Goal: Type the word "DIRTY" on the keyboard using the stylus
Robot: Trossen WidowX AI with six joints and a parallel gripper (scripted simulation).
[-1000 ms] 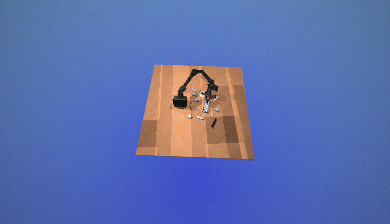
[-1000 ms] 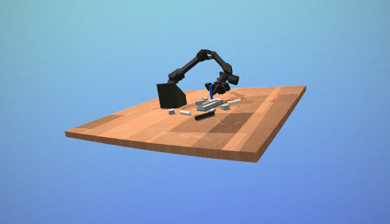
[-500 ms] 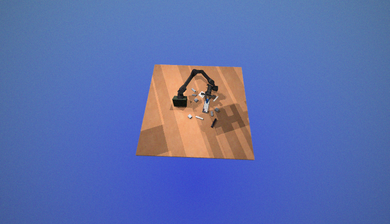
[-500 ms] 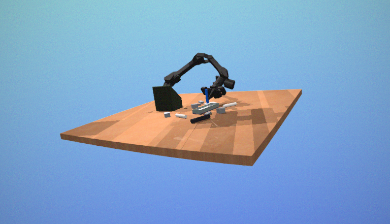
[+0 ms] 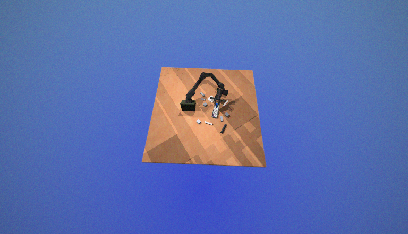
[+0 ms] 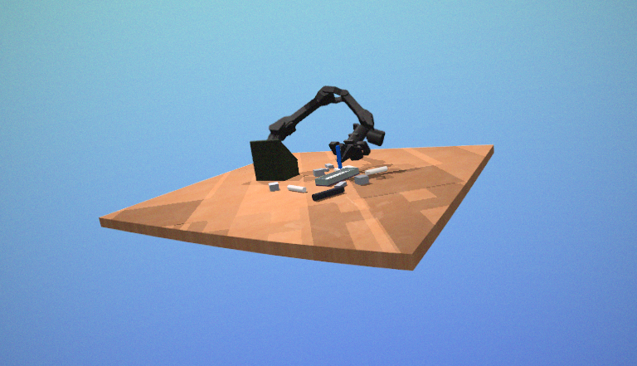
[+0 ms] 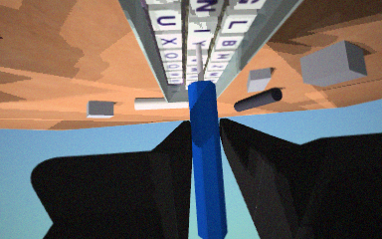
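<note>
My gripper (image 5: 217,103) (image 6: 338,157) (image 7: 204,126) is shut on the blue stylus (image 5: 217,105) (image 6: 338,151) (image 7: 203,102). The stylus stands nearly upright in the exterior view, over the back part of the keyboard. The keyboard (image 5: 214,113) (image 6: 328,178) (image 7: 150,50) is a long grey case with three visible rows of white lettered keys. In the wrist view the grey stylus tip overlaps the Y key, just past the I key. I cannot tell whether the tip touches or presses it. The keys beyond are small and partly hidden by the stylus.
A large grey block (image 5: 227,114) (image 6: 361,179) (image 7: 323,66) and a small grey block (image 5: 221,118) (image 7: 259,80) lie beside the keyboard. A black cylinder (image 5: 223,128) (image 6: 328,193) (image 7: 258,100) and a white cylinder (image 5: 209,123) (image 6: 296,188) (image 7: 159,104) lie past its far end in the wrist view.
</note>
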